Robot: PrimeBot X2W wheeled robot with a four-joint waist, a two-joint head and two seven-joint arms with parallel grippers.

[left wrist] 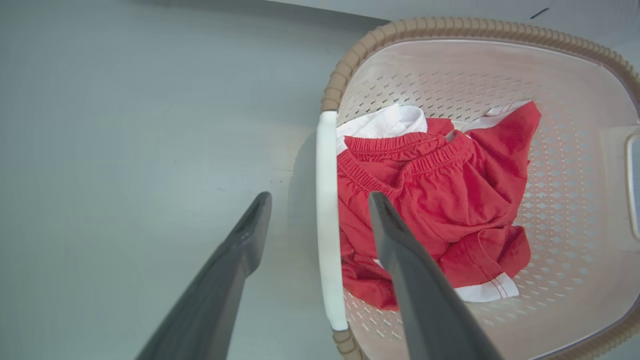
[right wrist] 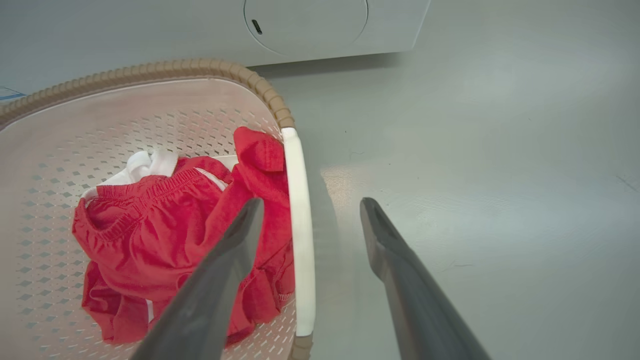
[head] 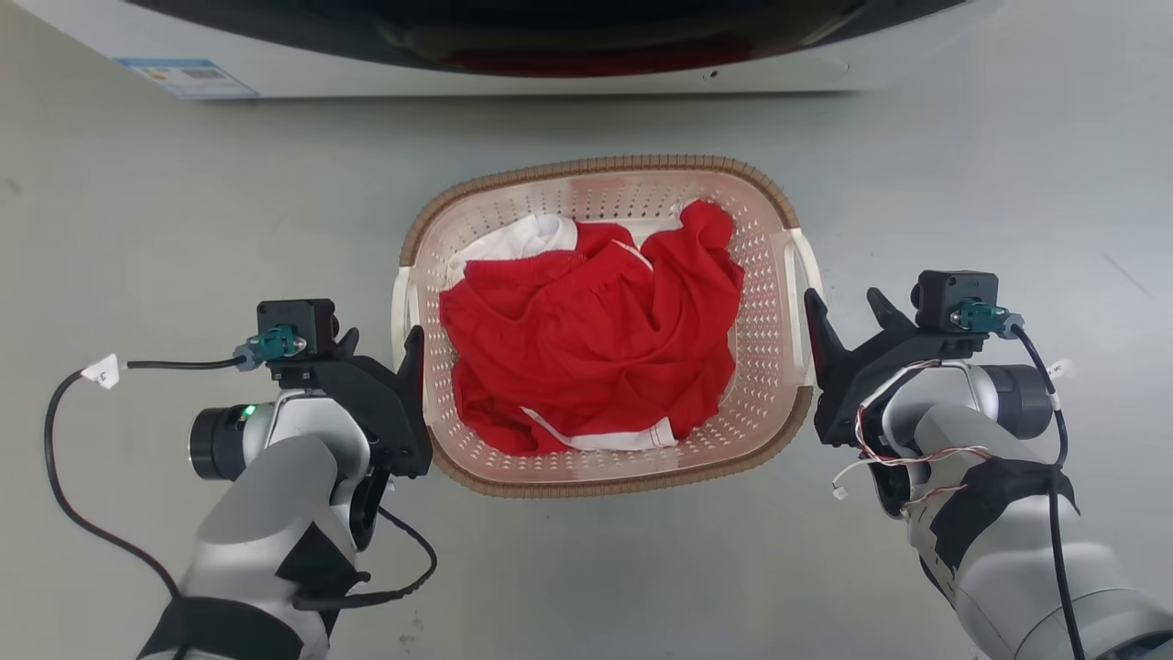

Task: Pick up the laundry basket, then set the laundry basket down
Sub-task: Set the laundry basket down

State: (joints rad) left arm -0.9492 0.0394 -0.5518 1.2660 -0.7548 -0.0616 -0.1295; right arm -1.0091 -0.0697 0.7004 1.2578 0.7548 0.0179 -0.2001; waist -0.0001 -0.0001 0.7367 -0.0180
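The pick-up is in hand and the grasp has not been made. The basket sits on the floor just in front of the washer, loaded with red and white clothes, and nothing suggests it has left the ground.

Both tools are spread wide and hold nothing. The left tool is at the basket's left side and the right tool at its right, roughly level with each other. In the left wrist view the left handle runs up between the two fingers, one over the clothes inside and one over bare floor outside. The right wrist view shows the same in mirror, with the right handle between inner and outer finger.

So each tool straddles its handle (how far above the bar the fingertips hang cannot be told from these angles).

Next, I judge, both tools need to settle to handle height and close on the white bars together, then rise evenly so the basket stays level. The inner fingers sit close over the cloth, so a fold could get pinched against a handle. An uneven lift would tip the load toward one side.
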